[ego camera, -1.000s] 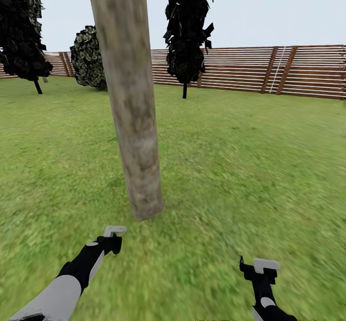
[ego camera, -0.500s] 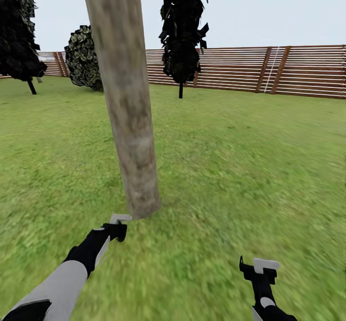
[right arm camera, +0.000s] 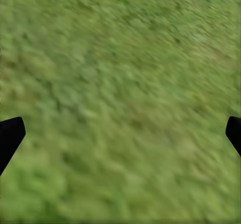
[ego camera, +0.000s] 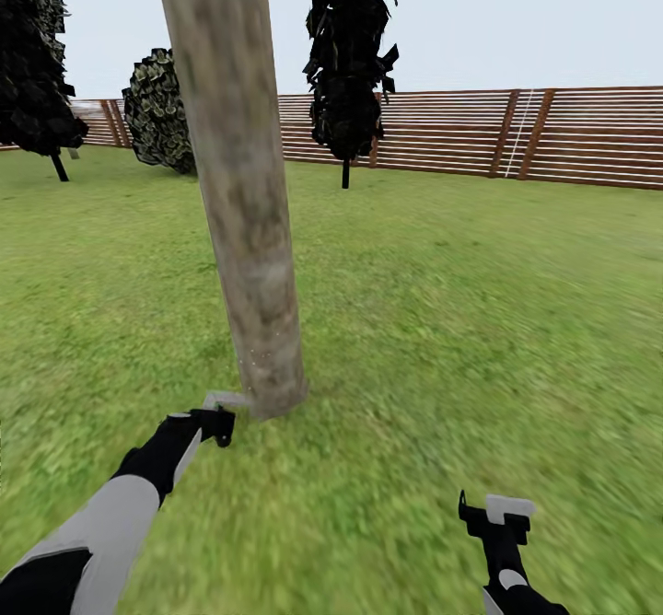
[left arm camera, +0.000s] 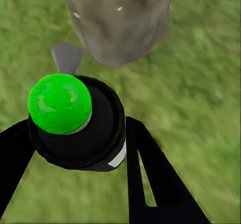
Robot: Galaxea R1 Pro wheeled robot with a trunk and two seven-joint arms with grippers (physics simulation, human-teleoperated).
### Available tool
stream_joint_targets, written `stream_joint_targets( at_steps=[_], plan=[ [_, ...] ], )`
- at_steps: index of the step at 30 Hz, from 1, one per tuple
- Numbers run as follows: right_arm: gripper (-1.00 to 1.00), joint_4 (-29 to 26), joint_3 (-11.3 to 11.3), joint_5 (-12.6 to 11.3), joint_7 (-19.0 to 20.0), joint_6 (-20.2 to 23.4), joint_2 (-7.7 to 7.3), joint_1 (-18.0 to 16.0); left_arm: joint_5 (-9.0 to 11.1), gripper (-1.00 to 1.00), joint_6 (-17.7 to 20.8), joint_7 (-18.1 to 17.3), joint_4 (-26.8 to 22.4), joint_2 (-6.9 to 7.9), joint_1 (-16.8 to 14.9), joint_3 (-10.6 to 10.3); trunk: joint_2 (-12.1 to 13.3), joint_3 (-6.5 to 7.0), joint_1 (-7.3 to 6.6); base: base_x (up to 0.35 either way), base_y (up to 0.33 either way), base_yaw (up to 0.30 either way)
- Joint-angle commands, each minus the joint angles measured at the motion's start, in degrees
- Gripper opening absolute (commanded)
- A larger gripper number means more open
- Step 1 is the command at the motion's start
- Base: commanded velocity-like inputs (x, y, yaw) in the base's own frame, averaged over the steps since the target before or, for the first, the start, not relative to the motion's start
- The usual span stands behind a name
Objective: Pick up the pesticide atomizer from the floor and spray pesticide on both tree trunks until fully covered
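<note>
A thick, mottled grey-tan tree trunk [ego camera: 244, 210] rises from the grass just ahead of me, left of centre. My left gripper [ego camera: 210, 423] is stretched out to the trunk's base and is shut on the pesticide atomizer [left arm camera: 75, 128], a black body with a round green cap. Its grey nozzle [left arm camera: 67, 57] points at the foot of the trunk [left arm camera: 120, 23]. A few white specks of pesticide [left arm camera: 76, 14] dot the bark low down. My right gripper [ego camera: 497, 516] hangs open and holds nothing over bare grass at the lower right; the right wrist view shows its fingertips [right arm camera: 10, 136] far apart.
Green lawn [ego camera: 460, 320] spreads all around, ringed by a brown slatted fence [ego camera: 552, 136]. Two dark leafy trees [ego camera: 350, 63] [ego camera: 32, 53] and a round bush [ego camera: 161, 109] stand far back near the fence.
My left arm has reached forward with the atomizer until the nozzle is at the trunk's base. The view has shifted slightly. The right arm has stayed put.
</note>
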Motion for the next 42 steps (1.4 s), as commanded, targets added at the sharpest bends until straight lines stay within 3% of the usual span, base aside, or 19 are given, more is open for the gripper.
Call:
stream_joint_targets(
  at_steps=[1, 3, 8, 9, 12, 14, 18, 21, 22, 23, 24, 27, 30, 32, 35, 38, 42],
  plan=[
    [1.0, 0.0, 0.0, 0.0, 0.0, 0.0, 0.0, 0.0, 0.2, -1.0, 0.3, 0.0, -0.5, 0.27, 0.0, 0.0, 0.0, 0.0, 0.0, -0.103, 0.0, 0.0],
    [1.0, 0.0, 0.0, 0.0, 0.0, 0.0, -0.01, 0.0, 0.1, -1.0, 1.7, 0.0, -2.7, -0.17, 0.3, -0.3, 0.0, 0.0, 0.0, -0.262, 0.0, 0.0],
    [1.0, 0.0, 0.0, 0.0, -0.1, 0.0, -0.02, 0.0, -0.1, -1.0, 2.1, 0.0, -4.3, -4.73, 0.0, -1.3, 0.0, 0.0, 0.0, -0.09, 0.0, 0.0],
    [1.0, 0.0, 0.0, 0.0, 0.0, 0.0, -0.02, 0.0, -0.1, -1.0, 2.3, 0.0, -5.4, -4.9, -0.2, -1.5, 0.0, 0.0, 0.0, -0.009, 0.0, 0.0],
    [1.0, 0.0, 0.0, 0.0, -0.1, 0.0, -0.07, 0.0, 0.1, -1.0, 5.8, -0.8, -7.9, -4.23, -1.5, -1.5, 0.0, 0.0, 0.0, -0.003, 0.0, 0.0],
    [1.0, 0.0, 0.0, 0.0, -0.1, 0.0, -0.09, 0.0, 0.2, -1.0, 8.4, -4.8, -9.7, -0.98, -2.1, -1.3, 0.0, 0.0, 0.0, 0.0, 0.0, 0.0],
    [1.0, 0.0, 0.0, 0.0, -0.1, 0.0, -0.1, 0.0, 0.2, -1.0, 9.2, -9.0, -10.3, 3.83, -2.4, -1.0, 0.0, 0.0, 0.0, 0.0, 0.0, 0.0],
    [1.0, 0.0, 0.0, 0.0, -0.1, 0.0, -0.09, 0.0, 0.2, -1.0, 9.4, -9.3, -10.7, 3.02, -2.6, -1.3, 0.0, 0.0, 0.0, 0.0, 0.0, 0.0],
    [1.0, 0.0, 0.0, 0.0, -0.1, 0.0, -0.1, 0.0, 0.2, -1.0, 9.5, -9.3, -10.7, 2.16, -2.8, -1.4, 0.0, 0.0, 0.0, 0.0, 0.0, 0.0],
    [1.0, 0.0, 0.0, 0.0, -0.1, 0.0, -0.1, 0.0, -0.1, -1.0, 10.1, -9.3, -10.8, -0.67, -3.7, -1.6, 0.0, 0.0, 0.0, 0.0, 0.0, 0.0],
    [1.0, 0.0, 0.0, 0.0, -0.1, 0.0, -0.1, 0.0, -0.2, -1.0, 10.3, -9.3, -10.8, -1.2, -4.1, -1.6, 0.0, 0.0, 0.0, 0.0, 0.0, 0.0],
    [1.0, 0.0, 0.0, 0.1, -0.1, 0.0, -0.1, 0.0, 0.0, -1.0, 10.9, -9.5, -10.7, -0.82, -5.5, -1.3, 0.0, 0.0, 0.0, 0.0, 0.0, 0.0],
    [1.0, 0.0, 0.0, 0.1, -0.1, 0.1, -0.1, 0.0, 0.3, -1.0, 12.3, -9.9, -10.7, 3.8, -7.0, -1.1, 0.0, 0.0, 0.0, 0.0, 0.0, 0.0],
    [1.0, 0.0, 0.0, 0.0, -0.1, 0.0, -0.1, 0.0, 0.2, -1.0, 12.7, -11.7, -10.7, 5.77, -8.3, -1.1, 0.0, 0.0, 0.0, 0.0, 0.0, 0.0],
    [1.0, 0.0, 0.0, 0.0, -0.1, 0.1, -0.1, 0.0, 0.0, -1.0, 13.9, -12.6, -10.8, 4.31, -8.7, -1.6, 0.0, 0.0, 0.0, 0.0, 0.0, 0.0],
    [1.0, 0.0, 0.0, 0.0, -0.1, 0.0, -0.1, 0.0, -0.1, -1.0, 14.4, -12.7, -10.8, 1.54, -9.9, -1.7, 0.0, 0.0, 0.0, 0.0, 0.0, 0.057],
    [1.0, 0.0, 0.0, 0.0, -0.1, 0.1, -0.1, 0.0, -0.2, -1.0, 15.9, -12.7, -10.8, 1.46, -10.6, -1.7, 0.0, 0.0, 0.0, 0.0, 0.0, 0.243]
  ],
)
